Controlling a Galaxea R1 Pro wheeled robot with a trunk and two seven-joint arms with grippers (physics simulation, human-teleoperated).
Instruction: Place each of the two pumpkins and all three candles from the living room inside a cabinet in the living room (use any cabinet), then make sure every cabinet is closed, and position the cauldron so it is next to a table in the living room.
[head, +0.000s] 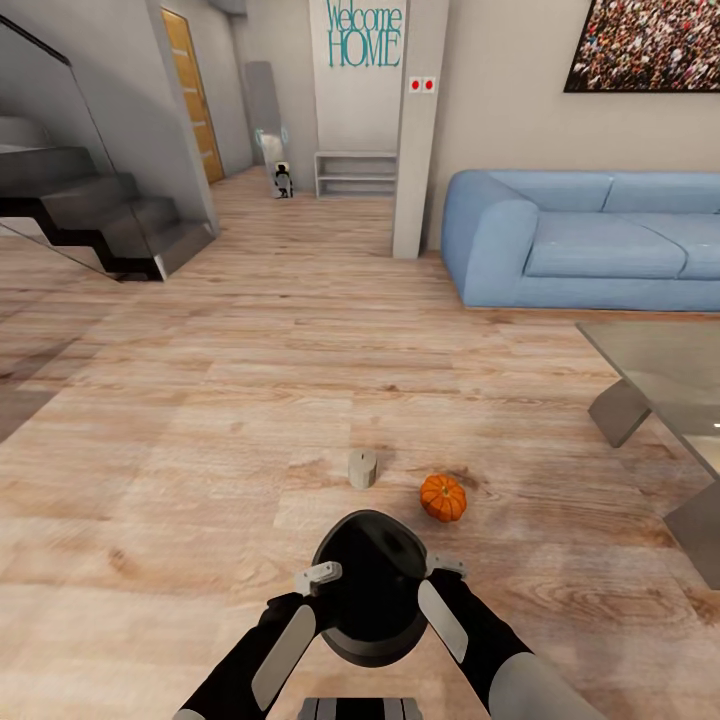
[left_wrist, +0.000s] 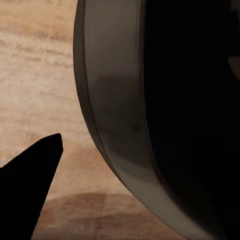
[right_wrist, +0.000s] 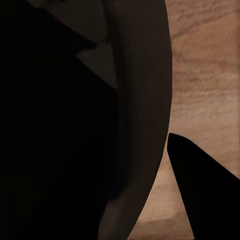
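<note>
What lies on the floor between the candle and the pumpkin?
Nothing: in the head view, only bare wooden floor separates the candle from the pumpkin. They stand apart, just beyond the cauldron.

Open floor (head: 200, 420) ahead — candle (head: 361, 468), pumpkin (head: 443, 497) obstructing, table (head: 650, 370) right

Both arms reach forward and inward, the left gripper (head: 318, 577) and right gripper (head: 446, 568) facing each other (jaw state unclear), 2 forearms converging.
</note>
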